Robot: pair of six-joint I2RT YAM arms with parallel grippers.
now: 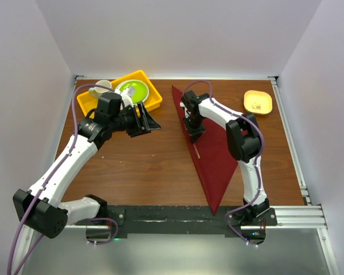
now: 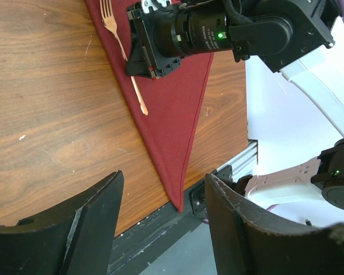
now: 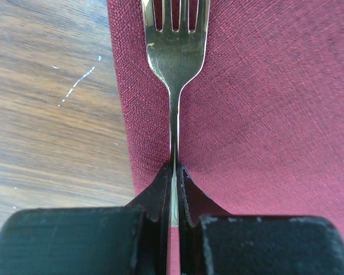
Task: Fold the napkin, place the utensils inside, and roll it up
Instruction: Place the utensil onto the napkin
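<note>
The maroon napkin (image 1: 213,154) lies folded into a long triangle on the table's right half, its point toward the near edge. The copper fork (image 1: 196,150) lies on it along its left edge, tines pointing away. My right gripper (image 1: 194,133) is shut on the fork's handle, low over the cloth. In the right wrist view the jaws (image 3: 176,169) pinch the handle of the fork (image 3: 175,51), with the napkin (image 3: 264,114) beneath. My left gripper (image 1: 152,121) is open and empty, held above bare wood left of the napkin. Its wrist view shows the napkin (image 2: 172,114) and fork (image 2: 123,51) beyond its open jaws (image 2: 163,177).
A yellow tray (image 1: 152,98) at the back left holds a green plate (image 1: 133,90) and a white cup (image 1: 103,86). A small yellow dish (image 1: 257,102) sits at the back right. A metal rail (image 1: 178,216) runs along the near edge.
</note>
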